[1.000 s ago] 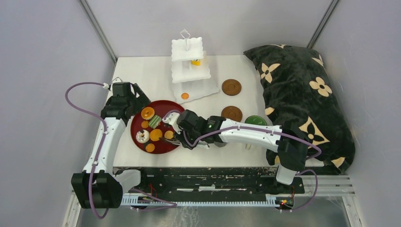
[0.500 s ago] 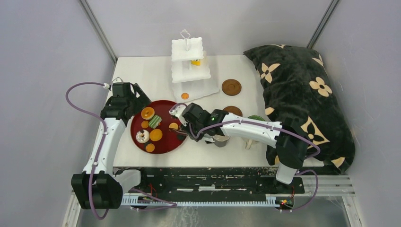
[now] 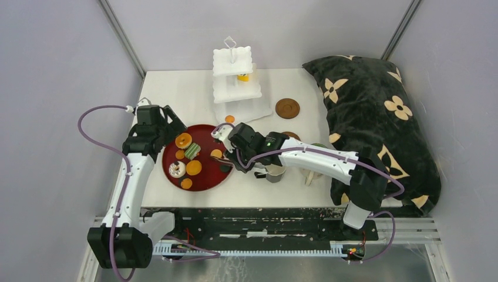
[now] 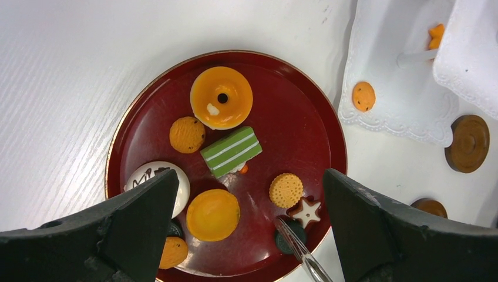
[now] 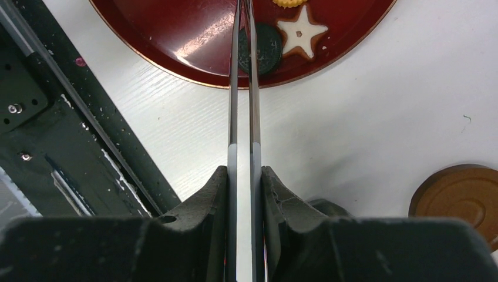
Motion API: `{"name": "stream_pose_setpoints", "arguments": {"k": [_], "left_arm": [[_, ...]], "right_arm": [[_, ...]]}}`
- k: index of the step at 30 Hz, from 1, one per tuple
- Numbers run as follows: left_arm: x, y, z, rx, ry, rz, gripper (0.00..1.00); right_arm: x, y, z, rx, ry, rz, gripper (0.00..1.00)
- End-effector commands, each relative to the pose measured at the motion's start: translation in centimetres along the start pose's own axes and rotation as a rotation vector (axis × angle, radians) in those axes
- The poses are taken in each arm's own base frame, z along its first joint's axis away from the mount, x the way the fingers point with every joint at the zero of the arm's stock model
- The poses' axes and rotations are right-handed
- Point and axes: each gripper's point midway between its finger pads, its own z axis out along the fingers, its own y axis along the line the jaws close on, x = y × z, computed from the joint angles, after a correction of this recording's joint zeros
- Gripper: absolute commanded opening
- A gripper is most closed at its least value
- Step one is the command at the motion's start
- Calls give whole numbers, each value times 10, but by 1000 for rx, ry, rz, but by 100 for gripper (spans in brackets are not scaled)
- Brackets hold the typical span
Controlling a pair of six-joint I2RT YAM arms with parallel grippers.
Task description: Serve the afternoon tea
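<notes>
My right gripper point(image 5: 244, 176) squeezes the tongs point(image 5: 242, 88), which point straight ahead at the dark round cookie point(image 5: 268, 50) beside the star cookie point(image 5: 301, 32) on the red tray point(image 5: 176, 35); my left gripper point(image 4: 249, 205) is wide open.

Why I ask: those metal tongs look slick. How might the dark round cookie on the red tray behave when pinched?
The dark round cookie looks small, flat and rigid, so probably light and stiff. Lying on the glossy dark red round tray, it may skid under the thin metal tongs.
</notes>
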Motion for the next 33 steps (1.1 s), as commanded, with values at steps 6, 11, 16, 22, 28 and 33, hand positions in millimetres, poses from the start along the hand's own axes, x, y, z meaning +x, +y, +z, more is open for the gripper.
{"name": "stream_pose_setpoints", "arguments": {"k": [6,11,16,22,28,33], "left_arm": [[6,-4,1,41,5,-4,100],[6,-8,10,48,19,-12,100],[4,-10,14,47,21,-15,100],[5,-10,15,43,24,-20,100],[5,-9,16,40,23,-17,100],[2,-8,14,33,14,-10,100]], "right_arm": [[3,-9,-36,53,-53,19,9],[26,-14,-37,79,4,20,9],[32,-17,-31,95,23,10,9],[18,1,-17,2,2,18,8],[-9,15,-7,-73,-38,18,8],[-26,1,-25,-9,-112,7,8]]}}
